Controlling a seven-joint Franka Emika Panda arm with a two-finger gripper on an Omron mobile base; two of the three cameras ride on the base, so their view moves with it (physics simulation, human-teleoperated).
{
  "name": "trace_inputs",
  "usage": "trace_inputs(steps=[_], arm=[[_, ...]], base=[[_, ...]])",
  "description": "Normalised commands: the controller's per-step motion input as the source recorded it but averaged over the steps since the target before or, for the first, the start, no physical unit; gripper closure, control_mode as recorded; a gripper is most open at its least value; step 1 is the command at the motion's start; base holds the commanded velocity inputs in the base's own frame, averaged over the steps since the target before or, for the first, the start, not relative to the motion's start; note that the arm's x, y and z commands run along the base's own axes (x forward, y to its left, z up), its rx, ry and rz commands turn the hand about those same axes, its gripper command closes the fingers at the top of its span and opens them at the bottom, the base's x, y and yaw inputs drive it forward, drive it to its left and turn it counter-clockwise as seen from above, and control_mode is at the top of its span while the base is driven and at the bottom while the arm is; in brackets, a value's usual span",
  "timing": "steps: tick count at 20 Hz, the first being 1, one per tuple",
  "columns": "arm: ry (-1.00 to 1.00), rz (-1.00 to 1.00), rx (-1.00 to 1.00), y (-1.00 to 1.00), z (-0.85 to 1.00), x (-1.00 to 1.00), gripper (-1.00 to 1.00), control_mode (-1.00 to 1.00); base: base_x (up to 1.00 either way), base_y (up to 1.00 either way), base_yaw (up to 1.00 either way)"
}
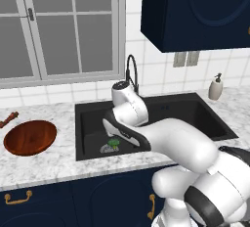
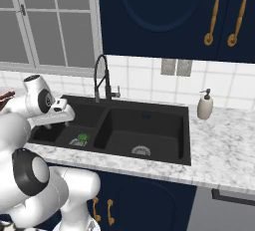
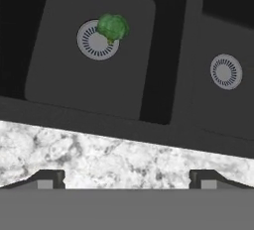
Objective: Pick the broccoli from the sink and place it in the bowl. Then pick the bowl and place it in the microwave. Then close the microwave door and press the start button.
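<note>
From where I sit, my tool [image 3: 127, 180] hangs released, tips spread wide with nothing between them, over the marble surface [image 3: 99, 157] at the near rim of the sink [image 3: 163, 50]. The broccoli [image 3: 112, 27] lies ahead of the tool and down in the left basin, resting on the edge of that basin's round drain [image 3: 97, 39], slightly left of the tool's centre line. I judge I need to push forward and descend; the bowl [image 1: 30, 137] waits on the surface well left of the sink.
</note>
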Motion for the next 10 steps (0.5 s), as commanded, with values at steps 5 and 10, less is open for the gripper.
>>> trace_inputs(steps=[5, 10], arm=[[0.0, 0.0, -0.04, 0.02, -0.15, 0.16, -1.0, -1.0], [0.07, 0.0, -0.08, 0.03, -0.04, 0.32, -1.0, -1.0]], base=[[0.0, 0.0, 0.0], [0.0, 0.0, 0.0]])
